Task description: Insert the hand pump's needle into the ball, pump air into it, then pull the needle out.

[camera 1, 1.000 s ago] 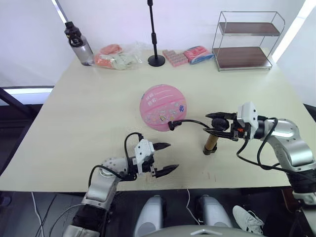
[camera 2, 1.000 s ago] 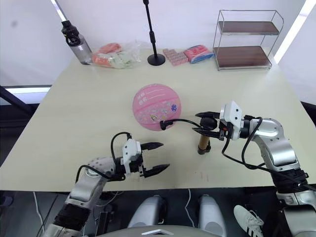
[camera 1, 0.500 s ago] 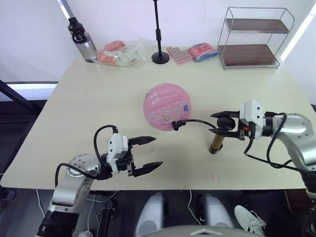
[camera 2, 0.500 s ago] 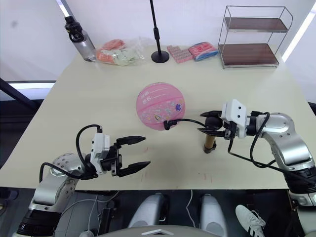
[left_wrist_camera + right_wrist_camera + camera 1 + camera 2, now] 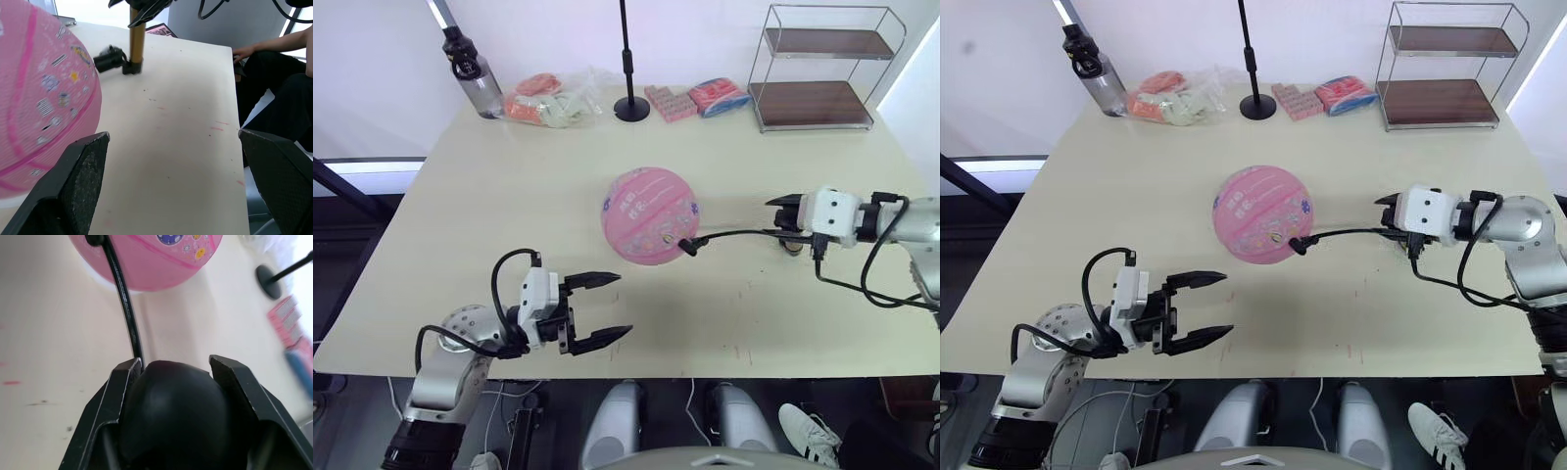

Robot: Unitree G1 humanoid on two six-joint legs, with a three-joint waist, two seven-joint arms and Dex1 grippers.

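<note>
1 ball (image 5: 650, 215), table (image 5: 509, 215) centre, hose fitting at its side. 1 hand pump (image 5: 137, 39) upright toward the right edge, my right tool (image 5: 783, 213) pinching its handle. Left tool (image 5: 604, 309) spread, near front edge.

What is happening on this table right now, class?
A two-armed robot is moving a hand pump beside a pink ball. Its right pincer is shut on the top of the hand pump, which stands upright on the table. The pump's black hose runs to a fitting pressed against the ball. The left pincer is open and holds nothing, near the table's front edge.
</note>
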